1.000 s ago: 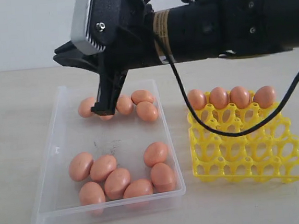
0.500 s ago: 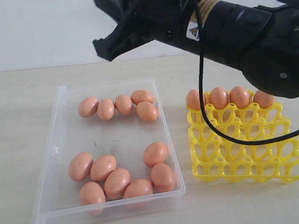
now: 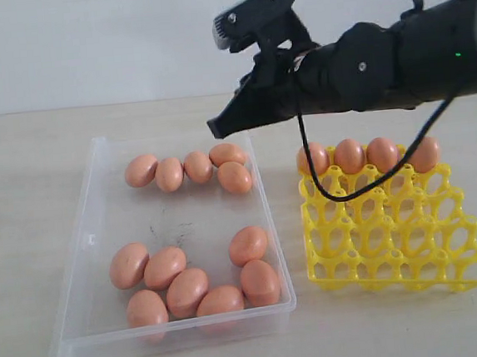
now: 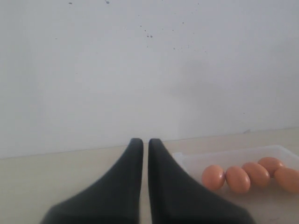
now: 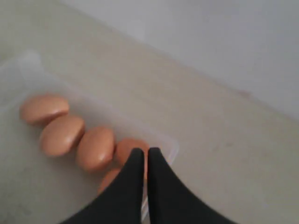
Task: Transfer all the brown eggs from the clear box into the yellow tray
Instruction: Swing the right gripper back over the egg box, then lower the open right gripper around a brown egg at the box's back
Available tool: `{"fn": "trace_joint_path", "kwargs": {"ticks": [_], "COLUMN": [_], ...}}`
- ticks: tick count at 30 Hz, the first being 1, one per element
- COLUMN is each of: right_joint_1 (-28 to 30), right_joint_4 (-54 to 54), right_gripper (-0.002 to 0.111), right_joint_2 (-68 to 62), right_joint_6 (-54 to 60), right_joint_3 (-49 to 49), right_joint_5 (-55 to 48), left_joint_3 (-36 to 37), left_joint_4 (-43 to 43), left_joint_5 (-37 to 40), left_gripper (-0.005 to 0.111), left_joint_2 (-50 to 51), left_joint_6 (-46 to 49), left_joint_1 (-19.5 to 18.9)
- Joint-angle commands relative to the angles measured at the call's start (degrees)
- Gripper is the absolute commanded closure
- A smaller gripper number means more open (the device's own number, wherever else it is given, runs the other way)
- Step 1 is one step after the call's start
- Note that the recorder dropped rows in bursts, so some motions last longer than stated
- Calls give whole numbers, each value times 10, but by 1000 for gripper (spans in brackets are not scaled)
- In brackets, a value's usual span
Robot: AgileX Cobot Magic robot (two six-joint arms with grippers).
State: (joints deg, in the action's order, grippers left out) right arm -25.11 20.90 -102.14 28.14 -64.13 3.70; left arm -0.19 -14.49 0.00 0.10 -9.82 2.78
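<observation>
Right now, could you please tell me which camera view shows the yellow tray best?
The exterior view: almost the whole yellow tray is visible there, with four brown eggs in its far row. Neither wrist view shows it at all; both see only eggs in the clear box.

Pale beige table top (image 3: 24, 206) carrying two plastic things.
A shallow clear plastic box (image 3: 187, 208) lies on it, and a bright yellow lattice egg tray (image 3: 394, 240) lies near, not touching the box.

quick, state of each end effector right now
Left end effector: closed, holding nothing.
Right end effector: closed, holding nothing.
</observation>
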Motion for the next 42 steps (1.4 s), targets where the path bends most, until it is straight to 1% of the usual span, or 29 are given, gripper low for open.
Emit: {"fn": "trace_joint_path", "kwargs": {"ticks": [1, 3, 6, 7, 9, 12, 14, 16, 19, 20, 26, 30, 36, 42], "right_joint_1": [6, 5, 5, 6, 6, 6, 6, 6, 6, 6, 6, 6, 6, 5], "right_joint_4": [-7, -29, -88, -111, -143, -154, -164, -175, -178, -178, -205, -196, -186, -186], "right_gripper": [102, 88, 65, 62, 63, 72, 74, 71, 57, 55, 54, 54, 54, 54], "right_joint_2": [-57, -83, -111, -116, -125, -145, -160, -173, -184, -185, -185, -188, -229, -237], "right_joint_6": [-23, -30, -100, -127, -173, -171, -171, -169, -163, -162, -160, -163, -171, -171], "right_joint_3": [-82, -117, -147, -153, -169, -198, -219, -237, -258, -264, -272, -281, -324, -343], "right_joint_5": [-204, -272, -296, -296, -300, -314, -335, -358, -372, -377, -381, -361, -427, -429], "left_joint_3": [2, 2, 2, 2, 2, 2, 2, 2, 2, 2, 2, 2, 2, 2], "left_joint_4": [1, 1, 1, 1, 1, 1, 1, 1, 1, 1, 1, 1, 1, 1], "left_joint_5": [0, 0, 0, 0, 0, 0, 0, 0, 0, 0, 0, 0, 0, 0], "left_gripper": [103, 103, 103, 103, 103, 103, 103, 103, 103, 103, 103, 103, 103, 103], "left_joint_2": [-1, -1, -1, -1, -1, -1, -1, -1, -1, -1, -1, -1, -1, -1], "left_joint_6": [1, 1, 1, 1, 1, 1, 1, 1, 1, 1, 1, 1, 1, 1], "left_joint_1": [5, 5, 5, 5, 5, 5, 5, 5, 5, 5, 5, 5, 5, 5]}}
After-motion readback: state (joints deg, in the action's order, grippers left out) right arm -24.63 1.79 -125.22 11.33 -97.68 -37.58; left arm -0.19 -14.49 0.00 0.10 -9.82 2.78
